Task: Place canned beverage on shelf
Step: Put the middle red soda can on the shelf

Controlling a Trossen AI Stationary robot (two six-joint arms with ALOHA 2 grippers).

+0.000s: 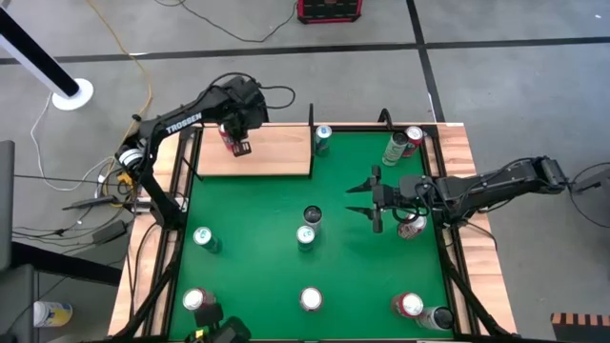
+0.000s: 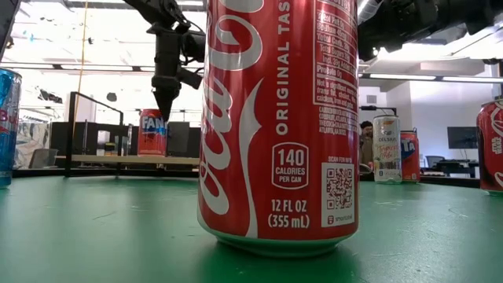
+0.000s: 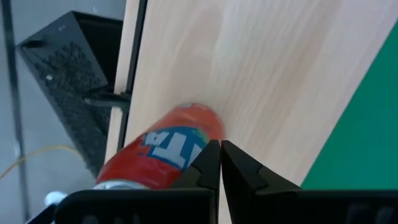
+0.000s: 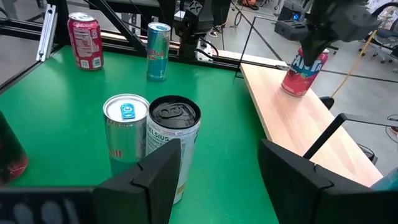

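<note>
An orange-red Fanta can [image 1: 230, 136] [image 4: 303, 70] stands upright on its base on the pale-wood shelf [image 1: 276, 154] [image 3: 267, 74] at the table's far left. My left gripper [image 1: 238, 146] [image 3: 220, 147] is shut, pointing down, its tips right beside the can's upper part [image 2: 153, 130]. My right gripper [image 1: 360, 199] [image 4: 214, 180] hovers open over the green table at the middle right, pointing toward the table's left, with nothing between its fingers. Two cans [image 4: 126, 134] [image 4: 174, 146] stand just ahead of it. My left gripper's shut fingers [image 3: 211, 163] come from above, close alongside the Fanta can's side [image 3: 177, 146]. Whether they touch the can I cannot tell. The can stands on the shelf by itself.
Several other cans stand about the green table [image 1: 248, 219]: by the shelf's right end [image 1: 322, 136], far right [image 1: 400, 145], centre [image 1: 307, 235], left [image 1: 203, 238], along the near edge [image 1: 312, 300]. A Coca-Cola can [image 2: 279, 118] fills the low view. A black post [image 1: 312, 119] stands at the shelf's right end.
</note>
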